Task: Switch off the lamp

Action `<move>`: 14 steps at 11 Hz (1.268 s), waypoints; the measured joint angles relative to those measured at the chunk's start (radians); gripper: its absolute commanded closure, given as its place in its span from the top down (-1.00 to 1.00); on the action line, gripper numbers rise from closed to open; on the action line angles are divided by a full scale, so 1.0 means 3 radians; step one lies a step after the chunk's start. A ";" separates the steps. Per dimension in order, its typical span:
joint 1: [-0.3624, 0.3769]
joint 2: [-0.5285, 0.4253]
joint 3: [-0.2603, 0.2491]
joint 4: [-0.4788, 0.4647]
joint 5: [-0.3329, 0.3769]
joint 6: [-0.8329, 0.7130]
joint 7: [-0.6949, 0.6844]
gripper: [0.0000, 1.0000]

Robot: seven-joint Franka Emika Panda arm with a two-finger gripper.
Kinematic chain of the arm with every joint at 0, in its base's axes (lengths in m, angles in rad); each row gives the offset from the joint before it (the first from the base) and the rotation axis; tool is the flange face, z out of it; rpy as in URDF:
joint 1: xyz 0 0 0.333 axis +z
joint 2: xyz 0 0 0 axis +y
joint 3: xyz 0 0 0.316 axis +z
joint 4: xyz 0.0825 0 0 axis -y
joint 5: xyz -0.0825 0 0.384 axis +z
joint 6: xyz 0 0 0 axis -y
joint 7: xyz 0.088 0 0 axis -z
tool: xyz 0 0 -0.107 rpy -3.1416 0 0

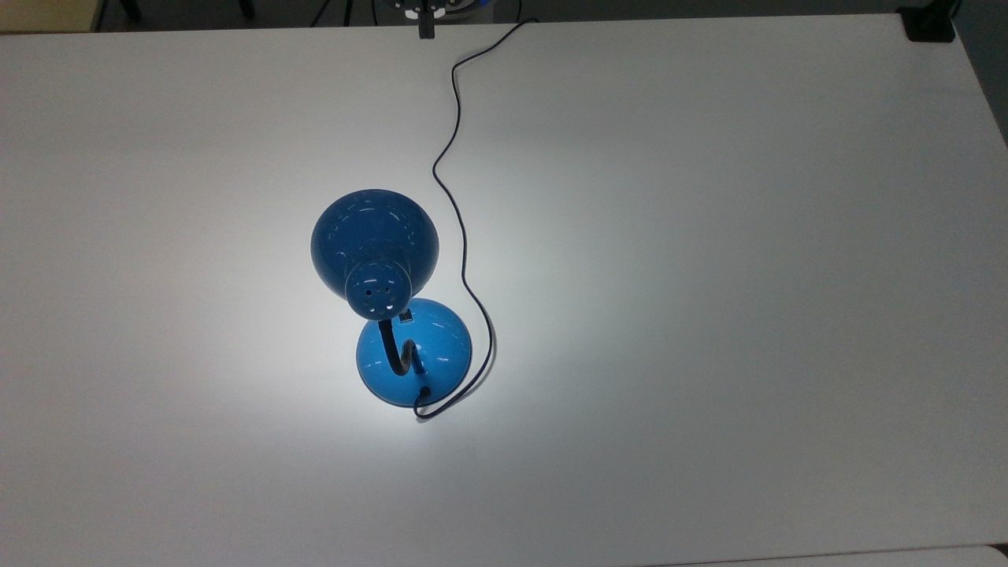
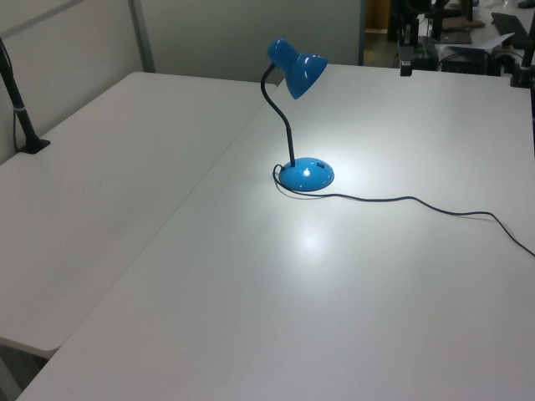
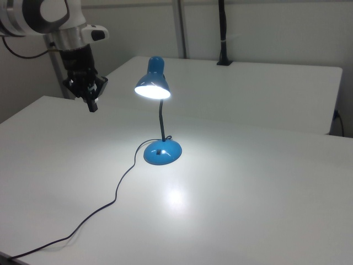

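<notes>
Standing where, that lamp (image 1: 376, 256)?

Near the middle of the white bench (image 1: 709, 315), upright on its round blue base (image 3: 162, 152). The black gooseneck (image 2: 287, 134) rose from the base and bent over, and the domed blue shade (image 3: 153, 83) faced down. It was lit, with a bright patch on the bench just beside the base.

And the cord (image 1: 461, 260)?

It curled round the base, then wandered off across the bench toward the top view's upper edge.

Where was the gripper (image 3: 92, 104)?

Well apart from the lamp, hanging above the bench's edge at the right view's left, pointing down. Its fingers (image 1: 426, 31) were together, with nothing between them.

Anything else?

A second white bench (image 2: 100, 167) butted against the first, and a black post (image 3: 222, 33) stood at its far edge.
</notes>
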 measured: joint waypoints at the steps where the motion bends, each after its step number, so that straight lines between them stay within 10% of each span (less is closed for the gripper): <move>1: 0.0000 0.0005 0.0000 0.0000 0.0000 0.0000 -0.0035 -1.00; 14: -0.0308 0.0522 -0.0029 -0.0724 -0.0009 0.1964 -0.0072 -1.00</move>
